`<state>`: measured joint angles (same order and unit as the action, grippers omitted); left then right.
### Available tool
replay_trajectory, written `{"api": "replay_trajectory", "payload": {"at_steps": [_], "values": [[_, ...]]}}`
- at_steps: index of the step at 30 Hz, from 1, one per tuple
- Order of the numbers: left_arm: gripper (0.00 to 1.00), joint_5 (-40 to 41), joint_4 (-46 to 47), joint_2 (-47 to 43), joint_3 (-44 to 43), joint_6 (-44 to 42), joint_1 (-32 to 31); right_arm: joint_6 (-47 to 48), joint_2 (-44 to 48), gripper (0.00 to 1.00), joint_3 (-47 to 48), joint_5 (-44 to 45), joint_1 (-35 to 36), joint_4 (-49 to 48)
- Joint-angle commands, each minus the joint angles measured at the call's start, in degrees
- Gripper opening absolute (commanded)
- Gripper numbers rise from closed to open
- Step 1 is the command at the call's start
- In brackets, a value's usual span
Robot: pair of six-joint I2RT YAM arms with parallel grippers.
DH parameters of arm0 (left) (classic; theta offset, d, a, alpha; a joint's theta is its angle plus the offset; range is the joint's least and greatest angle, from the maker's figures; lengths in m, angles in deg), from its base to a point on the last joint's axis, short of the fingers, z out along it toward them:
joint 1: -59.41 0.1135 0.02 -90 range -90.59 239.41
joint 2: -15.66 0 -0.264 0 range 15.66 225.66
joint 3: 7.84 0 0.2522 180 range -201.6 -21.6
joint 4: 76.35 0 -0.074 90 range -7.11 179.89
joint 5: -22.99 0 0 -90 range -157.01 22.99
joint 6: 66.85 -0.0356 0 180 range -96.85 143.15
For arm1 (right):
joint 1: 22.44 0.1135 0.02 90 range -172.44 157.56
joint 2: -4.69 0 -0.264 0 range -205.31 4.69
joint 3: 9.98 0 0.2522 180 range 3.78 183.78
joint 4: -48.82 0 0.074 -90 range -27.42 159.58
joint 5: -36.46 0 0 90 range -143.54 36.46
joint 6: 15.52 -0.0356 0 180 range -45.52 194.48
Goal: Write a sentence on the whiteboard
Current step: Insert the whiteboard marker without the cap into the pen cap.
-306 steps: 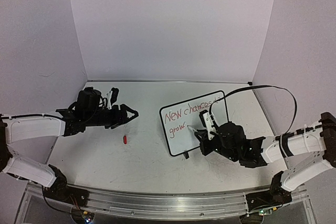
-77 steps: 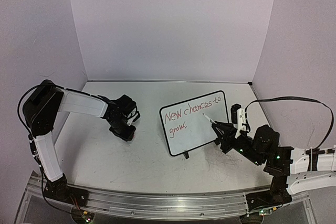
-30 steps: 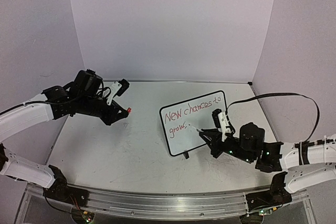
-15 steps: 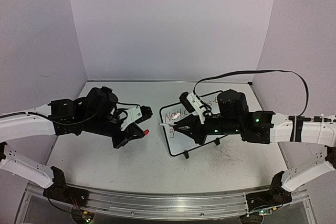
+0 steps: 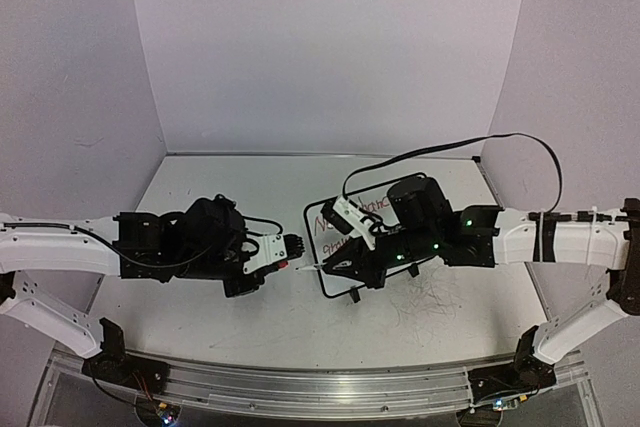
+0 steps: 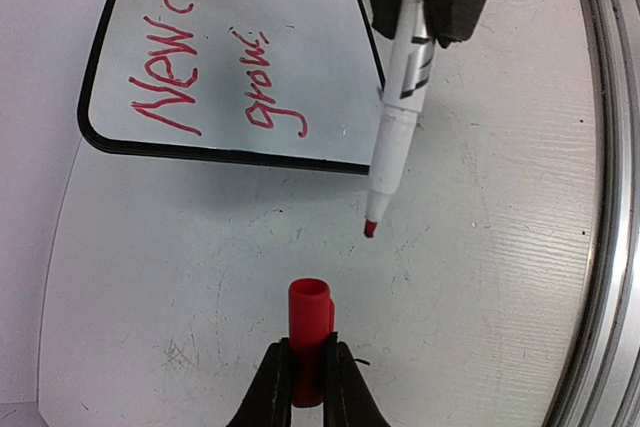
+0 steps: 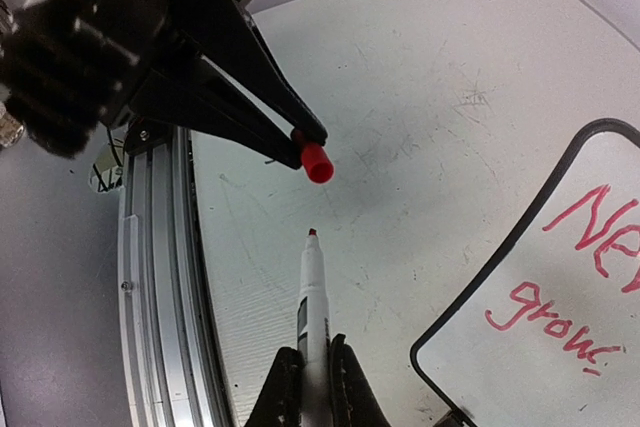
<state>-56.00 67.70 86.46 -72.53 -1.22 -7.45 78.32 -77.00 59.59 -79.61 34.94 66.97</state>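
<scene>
— Whiteboard (image 5: pixel 320 247), can you see where it is from there?

— It's on the table (image 5: pixel 200 317), a bit right of the middle. From above, the right arm reaches across it and hides most of it, but the left end, some of the writing and parts of the black frame show around it. The left wrist camera gets more of it. There's red handwriting on it, and I can read "New" with "grow" underneath.

— And the arms?

— Both lean in toward the middle and nearly meet just off the whiteboard's left end. The right end effector (image 7: pixel 312 362) is clamped on a white marker (image 7: pixel 313 287) and grips the barrel near its back end. The left end effector (image 6: pixel 305 372) is pinched shut on the red cap (image 6: pixel 310 312).

— Is the marker touching the board?

— No. Its red nib is bare and hangs over bare table, just past the black frame. It points at the open mouth of the cap.

— Do they touch?

— There's a small gap between nib and cap. They're roughly in line, though the nib sits slightly to one side.
</scene>
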Motion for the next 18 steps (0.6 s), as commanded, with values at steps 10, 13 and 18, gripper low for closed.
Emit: {"api": "replay_trajectory", "payload": {"at_steps": [10, 13, 18], "values": [[0.00, 3.8, 4.5, 1.0, 0.8, -2.4, -3.4, -0.4, -0.6, 0.00, 3.0, -7.4, -3.2, -0.6], [0.00, 3.9, 4.7, 1.3, 0.7, -2.2, -3.6, 0.1, -1.1, 0.00, 3.2, -9.5, -3.3, -0.6], [0.00, 3.8, 5.2, 1.9, 0.4, -2.1, -4.0, 0.3, -2.0, 0.00, 3.5, -10.5, -3.2, -0.6]]}}
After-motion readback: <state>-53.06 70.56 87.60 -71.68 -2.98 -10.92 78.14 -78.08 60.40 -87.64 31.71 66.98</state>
